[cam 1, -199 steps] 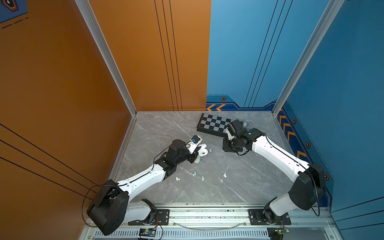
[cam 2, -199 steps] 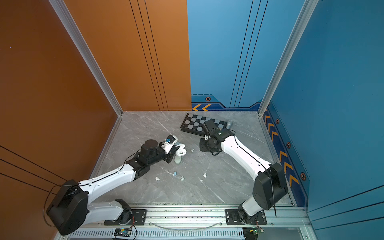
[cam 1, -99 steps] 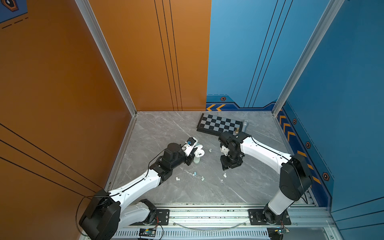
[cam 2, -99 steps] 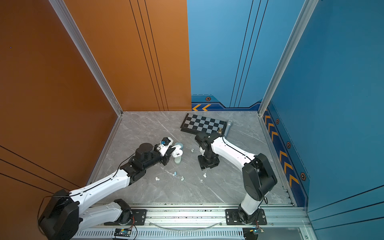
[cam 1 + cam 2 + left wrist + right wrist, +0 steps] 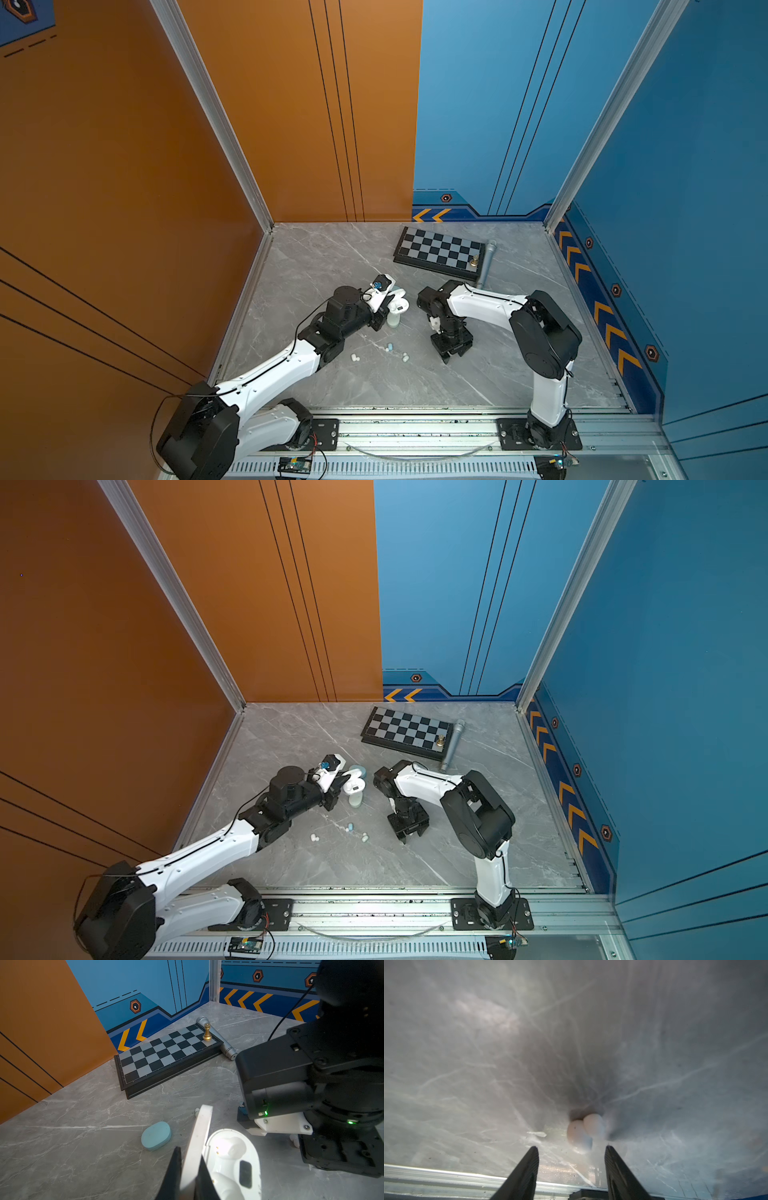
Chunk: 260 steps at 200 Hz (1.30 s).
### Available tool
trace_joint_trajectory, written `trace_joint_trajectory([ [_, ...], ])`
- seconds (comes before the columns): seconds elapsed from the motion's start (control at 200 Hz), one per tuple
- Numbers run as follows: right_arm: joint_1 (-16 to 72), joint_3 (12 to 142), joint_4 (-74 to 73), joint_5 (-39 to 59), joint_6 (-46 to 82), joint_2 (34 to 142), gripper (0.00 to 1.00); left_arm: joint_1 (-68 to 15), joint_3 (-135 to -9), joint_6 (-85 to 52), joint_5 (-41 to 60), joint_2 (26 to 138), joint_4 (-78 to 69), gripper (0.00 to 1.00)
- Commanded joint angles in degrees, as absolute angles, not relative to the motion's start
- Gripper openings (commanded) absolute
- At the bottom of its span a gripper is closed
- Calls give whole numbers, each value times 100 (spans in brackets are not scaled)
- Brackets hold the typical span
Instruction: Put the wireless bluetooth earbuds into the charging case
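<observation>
Currently we hold the left gripper (image 5: 189, 1159) pinched on the raised lid (image 5: 202, 1124) of the white charging case (image 5: 232, 1159). Our right gripper (image 5: 572, 1147) stands spread over a white earbud (image 5: 577, 1132) on the counter (image 5: 467, 1043); more earbuds (image 5: 390, 347) lie between the arms.

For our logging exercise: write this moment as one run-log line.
left gripper: shut on white case lid | right gripper: open, aimed at white earbud | white earbud: on table, not yet grasped
</observation>
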<state>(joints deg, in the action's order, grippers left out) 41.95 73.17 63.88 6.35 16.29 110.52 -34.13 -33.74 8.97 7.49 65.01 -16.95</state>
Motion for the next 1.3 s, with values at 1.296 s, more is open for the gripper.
trace_joint_trajectory([
  [1.296, 2813, 6487, 4849, 1742, 2364, 10318, 36, -3581, -3867, 743, 1029, 6711, -1339, 0],
])
